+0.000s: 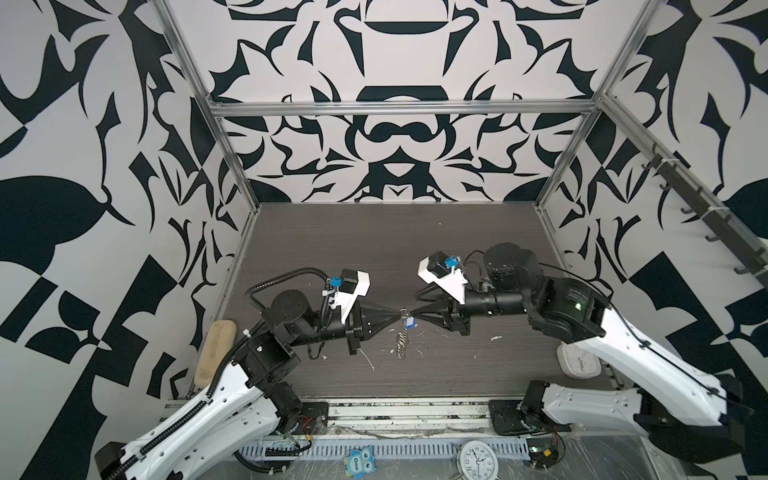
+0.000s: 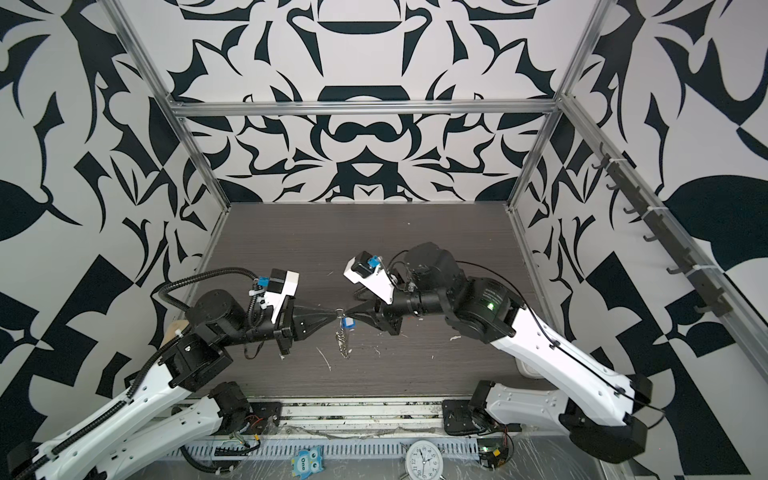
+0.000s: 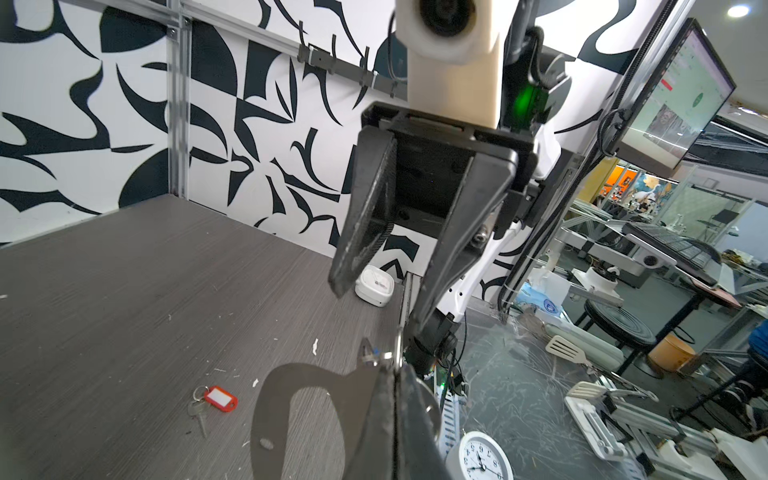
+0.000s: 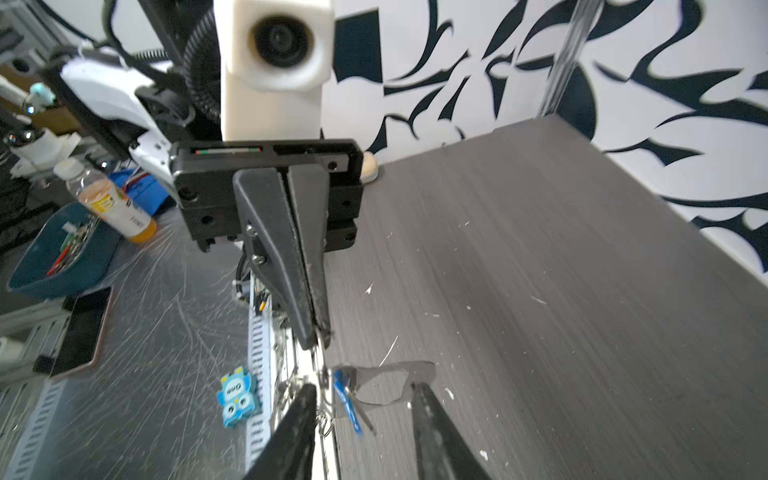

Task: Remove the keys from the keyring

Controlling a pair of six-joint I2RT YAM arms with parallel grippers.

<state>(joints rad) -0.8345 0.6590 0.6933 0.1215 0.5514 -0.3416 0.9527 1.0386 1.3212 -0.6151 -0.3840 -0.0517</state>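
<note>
I see the keyring (image 3: 269, 399) up over the middle of the tabletop (image 1: 374, 249), between my left fingers (image 1: 380, 320) and right fingers (image 1: 432, 312), with one key tag (image 1: 410, 323) on it and the other key tag (image 3: 222, 398) lying on the tabletop.

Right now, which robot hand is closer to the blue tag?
Right hand: its open fingers straddle the blue tag. Left hand: shut on the metal plate beside it.

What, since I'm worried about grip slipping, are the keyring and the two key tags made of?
The keyring is a thin flat plate with dull silver sheen, apparently sheet metal. The red key tag has a glossy moulded shell and white label window, likely plastic. The blue key tag, tiny here, looks alike.
</note>
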